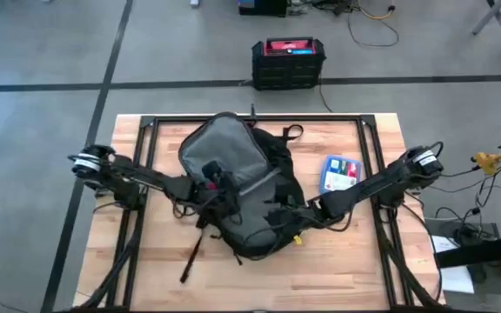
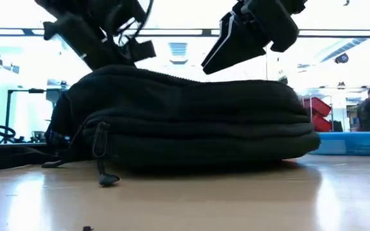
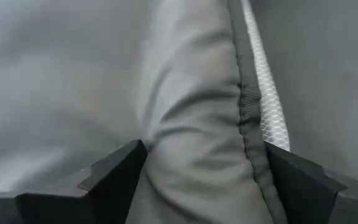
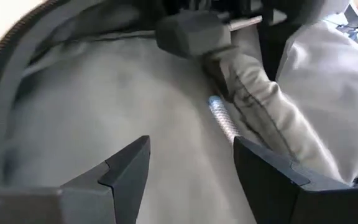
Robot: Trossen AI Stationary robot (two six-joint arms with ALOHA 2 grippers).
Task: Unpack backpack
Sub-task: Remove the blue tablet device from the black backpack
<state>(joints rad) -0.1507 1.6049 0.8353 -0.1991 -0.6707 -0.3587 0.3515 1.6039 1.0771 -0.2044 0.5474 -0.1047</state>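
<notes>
A wooden counter [image 1: 355, 261] carries the backpack [image 1: 259, 222], which lies flat near its middle with the main flap thrown open, grey lining [image 1: 220, 152] facing up. A loose black strap [image 1: 192, 258] trails from the bag toward the counter's front edge. Both dark arms reach in from opposite sides. The left end effector [image 3: 201, 174] sits inside the opening, its fingers spread on either side of a fold of grey lining and a mesh-edged seam. The right end effector [image 4: 191, 168] hovers over the lining with its fingers likewise spread, grasping nothing. A blue-lidded box [image 1: 339, 174] rests on the counter just right of the bag. Beyond the counter, a black crate with a red top [image 1: 288, 61] stands on the floor.
</notes>
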